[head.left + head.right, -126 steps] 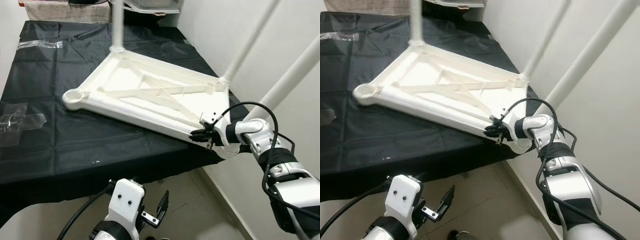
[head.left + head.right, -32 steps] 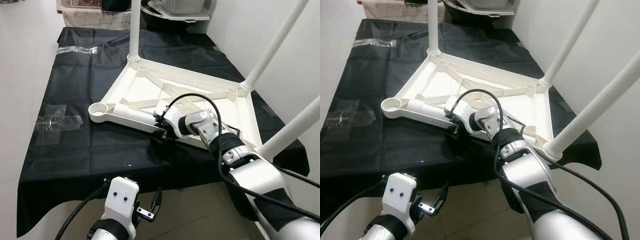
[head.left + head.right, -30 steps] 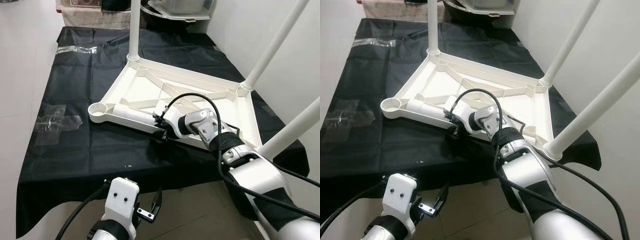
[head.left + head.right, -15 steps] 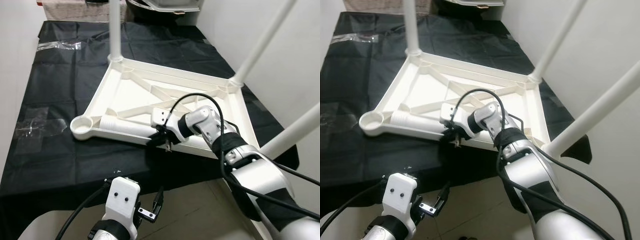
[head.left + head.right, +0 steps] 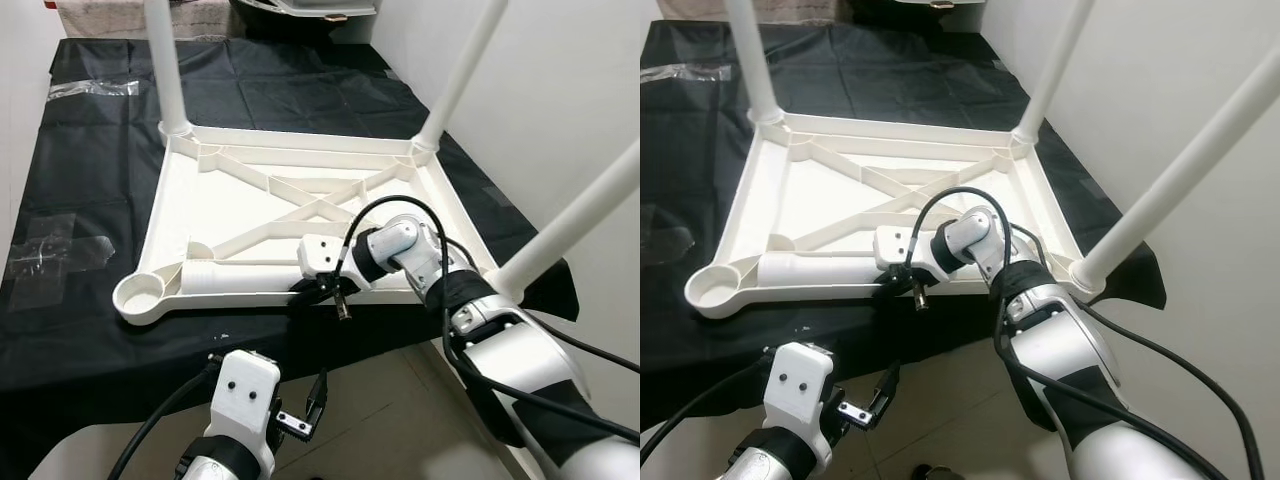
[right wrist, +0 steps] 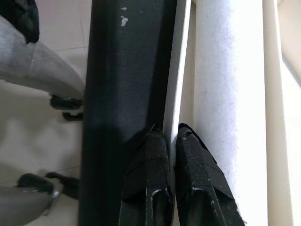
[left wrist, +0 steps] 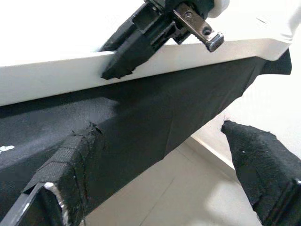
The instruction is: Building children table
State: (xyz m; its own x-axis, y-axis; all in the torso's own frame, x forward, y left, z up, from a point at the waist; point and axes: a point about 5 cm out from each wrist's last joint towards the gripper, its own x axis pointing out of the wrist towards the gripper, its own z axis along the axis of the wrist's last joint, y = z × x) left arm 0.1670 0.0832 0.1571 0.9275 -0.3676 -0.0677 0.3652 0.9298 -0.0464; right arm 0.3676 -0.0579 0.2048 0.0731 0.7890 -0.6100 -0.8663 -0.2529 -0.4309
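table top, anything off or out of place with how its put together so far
One thing stands out: the upside-down table top has three legs standing in its corner sockets, but the fourth leg lies flat inside the frame beside an empty socket. The right gripper pinches the rim there.

I saw even, bright indoor light, head views sharp, white tabletop (image 5: 250, 200) nearly blown out, black cloth (image 5: 90, 130) with soft sheen upper left, wrist views softer, near fingers blurred.
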